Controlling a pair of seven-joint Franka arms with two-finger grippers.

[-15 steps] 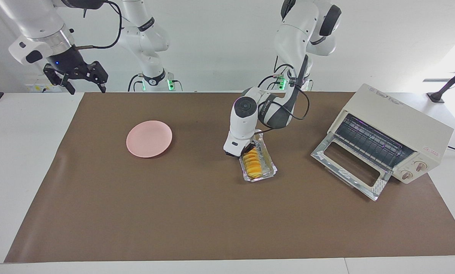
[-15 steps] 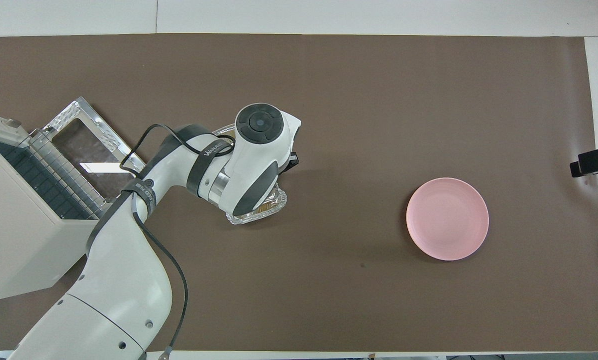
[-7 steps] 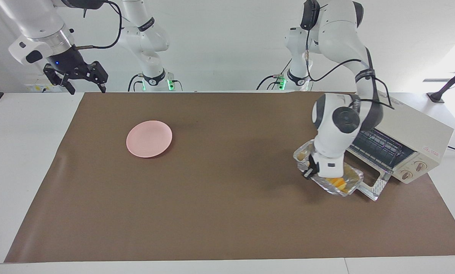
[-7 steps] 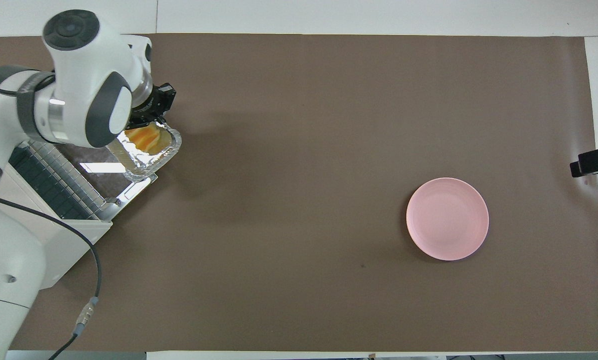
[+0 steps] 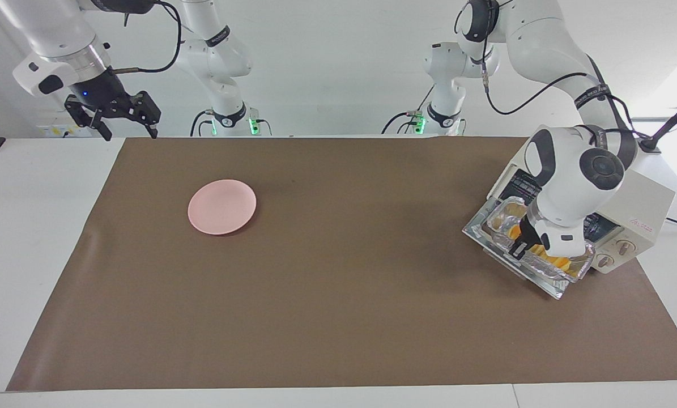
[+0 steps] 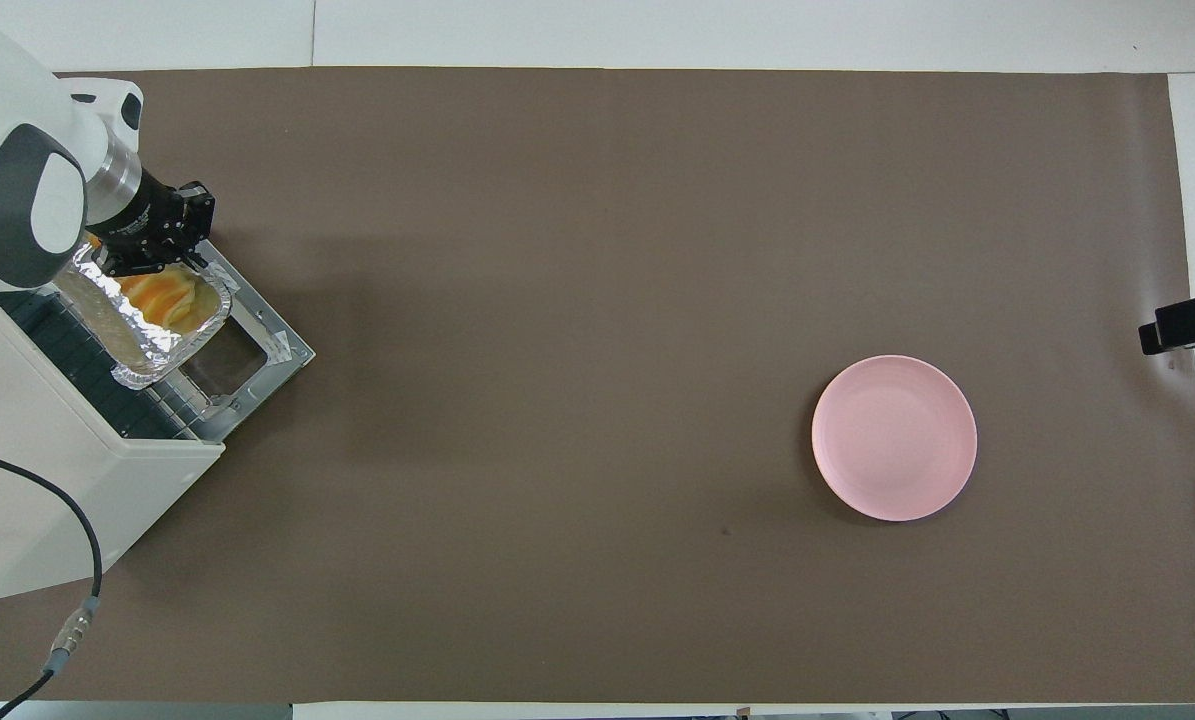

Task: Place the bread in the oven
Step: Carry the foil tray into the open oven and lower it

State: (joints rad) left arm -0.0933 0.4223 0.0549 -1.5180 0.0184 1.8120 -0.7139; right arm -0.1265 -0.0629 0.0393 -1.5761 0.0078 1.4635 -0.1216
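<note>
Inspecting the left arm's end of the tabletop (image 5: pixel 315 317), we find the cream-white boxy toaster oven (image 5: pixel 638 198) with its glass drop-down door (image 6: pixel 257 350) lowered flat and its wire rack (image 6: pixel 77 370) exposed. We note the left claw (image 5: pixel 524 242) held over that open door, its fingers clamped on the rim of a crinkled silver foil tray (image 6: pixel 142 335). We see the tray carried just in front of the oven mouth, above the door, one end close to the rack. We record the small yellow-orange ridged loaf of bread (image 6: pixel 162 297) lying inside the tray, beside the clamped fingers; it is not yet inside the oven cavity. Whether the tray's underside touches the door we cannot tell.

We find the right claw (image 5: pixel 114 113) raised above the bare white edge at the right arm's end of the tabletop, with that arm waiting; its fingers stand apart and hold nothing. We observe a round pink plate (image 5: pixel 222 207) resting on the brown mat (image 6: pixel 597 600) toward the right arm's end, well apart from the oven and the tray.
</note>
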